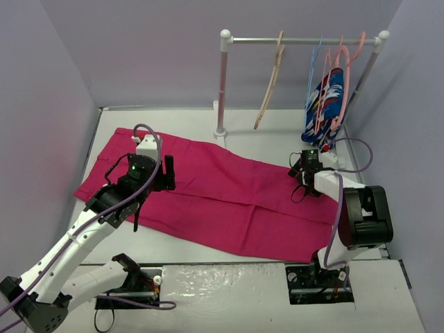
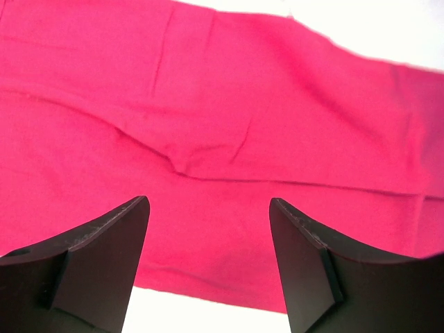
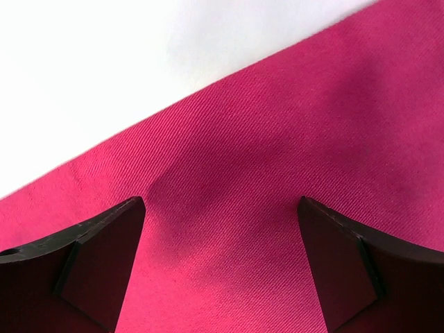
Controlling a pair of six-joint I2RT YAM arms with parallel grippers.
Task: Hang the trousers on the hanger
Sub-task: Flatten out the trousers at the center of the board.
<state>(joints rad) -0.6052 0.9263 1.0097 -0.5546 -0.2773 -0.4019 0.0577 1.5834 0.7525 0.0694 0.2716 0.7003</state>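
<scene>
Nearest the bases, the trousers (image 1: 229,194) lie flat on the tabletop (image 1: 263,139), and their long axis runs slantwise from far left to near right, so each arm has one end. The left pincer (image 2: 208,205) hovers over the left stretch with its jaws released and nothing between them. Its own camera shows plain magenta below, a shallow crease ridge just ahead of the fingertips, and white tabletop past both cloth edges. Over to the right pincer (image 3: 220,205), at the trousers' right end near the far hem: it is also spread wide and empty, with the cloth edge cutting diagonally across its view and bare tabletop beyond. So both pincers stand directly above the fabric, and I judge that the next move turns on dropping straight down to pinch it. Further back now: the hanger (image 1: 269,83) hangs by its hook from the rail (image 1: 298,40), well apart from the trousers and beyond their far edge. The right arm is clearly the nearer of the two. Only the overhead view shows the hanger or the whole lie of the cloth. The wrist views give the weave, crease and hem that the overhead view flattens out.
</scene>
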